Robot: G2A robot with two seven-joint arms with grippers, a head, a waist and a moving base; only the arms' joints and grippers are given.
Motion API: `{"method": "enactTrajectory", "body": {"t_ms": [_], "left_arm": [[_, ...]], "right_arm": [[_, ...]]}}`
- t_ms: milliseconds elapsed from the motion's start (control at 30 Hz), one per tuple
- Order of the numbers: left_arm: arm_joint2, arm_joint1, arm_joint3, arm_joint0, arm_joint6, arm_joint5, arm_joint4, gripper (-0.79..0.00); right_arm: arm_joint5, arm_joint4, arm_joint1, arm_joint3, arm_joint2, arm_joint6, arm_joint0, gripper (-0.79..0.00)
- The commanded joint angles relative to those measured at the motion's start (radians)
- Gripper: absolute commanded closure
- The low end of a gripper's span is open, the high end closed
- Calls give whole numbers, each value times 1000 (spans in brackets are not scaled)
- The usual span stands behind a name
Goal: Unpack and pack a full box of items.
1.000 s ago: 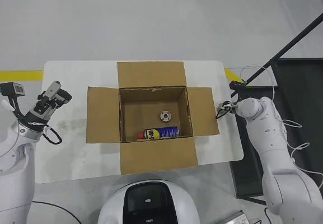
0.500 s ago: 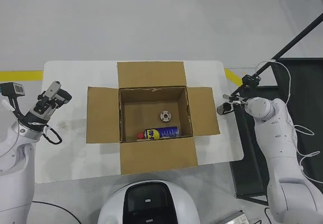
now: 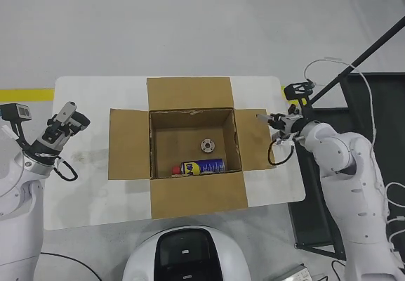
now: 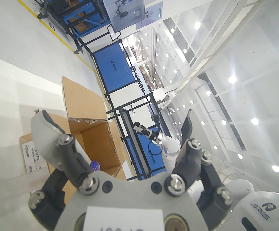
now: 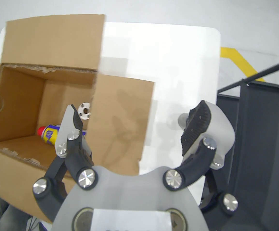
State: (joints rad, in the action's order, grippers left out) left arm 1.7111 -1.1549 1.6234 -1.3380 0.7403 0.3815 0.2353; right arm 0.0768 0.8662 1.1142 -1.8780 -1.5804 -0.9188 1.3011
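An open cardboard box stands in the middle of the white table, all flaps folded out. On its floor lie a blue and yellow spray can and a small metal flange disc. My left gripper hovers over the table's left edge, open and empty, well apart from the box. My right gripper is above the outer end of the box's right flap, open with nothing between its fingers. Past it, the right wrist view looks into the box at the can and the disc.
A dark metal rack with a slanting black bar stands right beside the table's right edge. A yellow line runs along the floor to the left. Bare table lies to the left of the box; a small grey cylindrical item stands near the table's right edge.
My right arm has swung in from beyond the table's right edge toward the box, bringing its gripper over the right flap. The left arm and the box contents have not moved.
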Motion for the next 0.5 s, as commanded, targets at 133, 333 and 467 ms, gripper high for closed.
{"method": "enactTrajectory", "body": {"t_ms": [133, 333, 467], "left_arm": [[0, 0, 0, 0, 0, 0, 0, -785], [0, 0, 0, 0, 0, 0, 0, -785], [0, 0, 0, 0, 0, 0, 0, -785]], "right_arm": [[-19, 21, 6, -86, 101, -15, 1, -785], [-37, 2, 8, -88, 117, -15, 2, -785], [-37, 2, 8, -88, 117, -15, 2, -785]]}}
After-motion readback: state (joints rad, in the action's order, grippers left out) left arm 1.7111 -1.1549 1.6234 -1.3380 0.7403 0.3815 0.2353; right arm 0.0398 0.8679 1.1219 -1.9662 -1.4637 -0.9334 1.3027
